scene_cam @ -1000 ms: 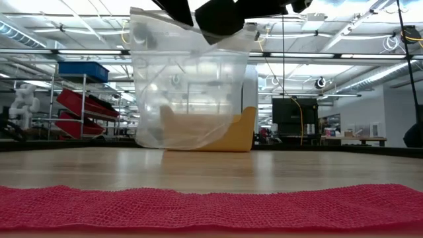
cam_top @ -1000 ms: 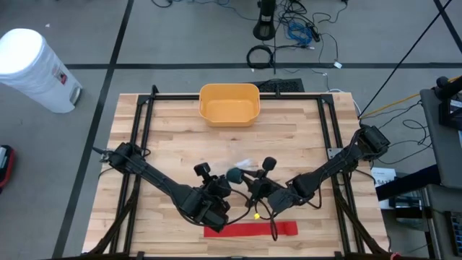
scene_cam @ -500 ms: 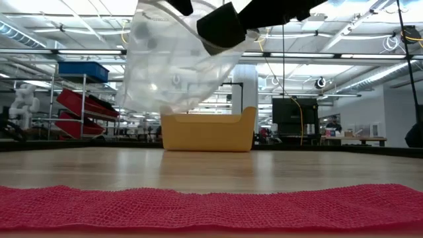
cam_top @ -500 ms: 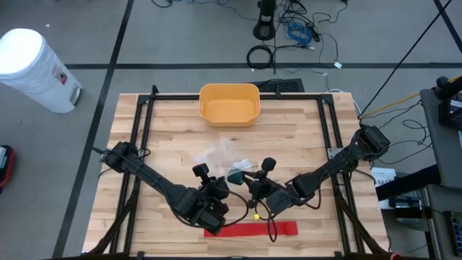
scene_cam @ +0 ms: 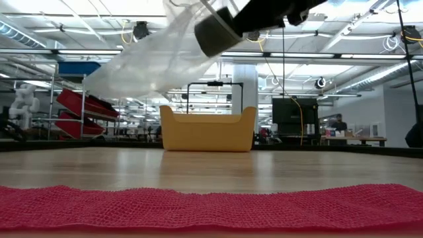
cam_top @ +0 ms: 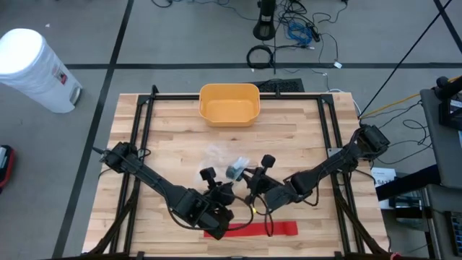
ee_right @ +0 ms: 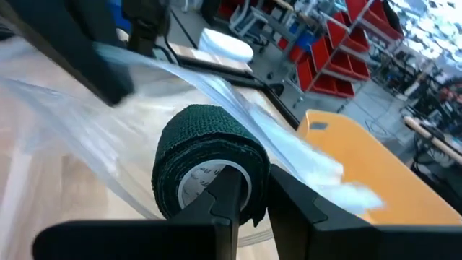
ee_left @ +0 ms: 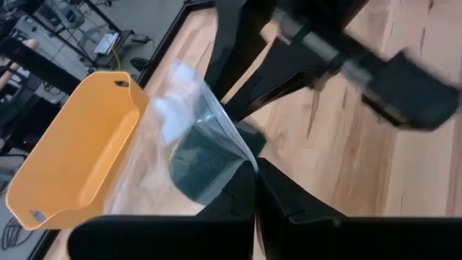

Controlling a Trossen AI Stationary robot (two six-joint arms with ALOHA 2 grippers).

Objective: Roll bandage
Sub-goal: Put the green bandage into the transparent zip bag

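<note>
A clear plastic bag (cam_top: pixel 220 154) hangs in the air above the table's middle, slanting down from my grippers toward the far left (scene_cam: pixel 152 63). My left gripper (cam_top: pixel 224 179) is shut on the bag. My right gripper (cam_top: pixel 242 175) is shut on a dark green bandage roll (ee_right: pixel 209 170), right beside the bag's held edge. In the left wrist view the roll (ee_left: pixel 206 155) shows through the bag's film. A red bandage strip (cam_top: pixel 253 230) lies flat along the table's near edge (scene_cam: pixel 211 208). My left gripper pinches the bag's edge (ee_left: pixel 242 148) between its two shut fingers, next to the roll. The bag is lifted clear of the table and spreads away from the fingers toward the yellow bin. My right gripper holds the roll by its wall (ee_right: pixel 253 191), one finger (ee_right: pixel 227 189) at the hollow core and the other (ee_right: pixel 292 198) outside. The roll is clear of the table, with the bag's film lying around it.
A yellow bin (cam_top: pixel 229 105) stands at the table's far edge, in the middle. A black frame (cam_top: pixel 144 130) runs along the table's left, right and far sides. Bare wood lies between the bin and the grippers.
The bag hung upright from the grippers with its bottom low near the table. It has swung up and now slants nearly level toward the far left, clear of the table. The roll has stayed in my right gripper. The red strip has not moved.
</note>
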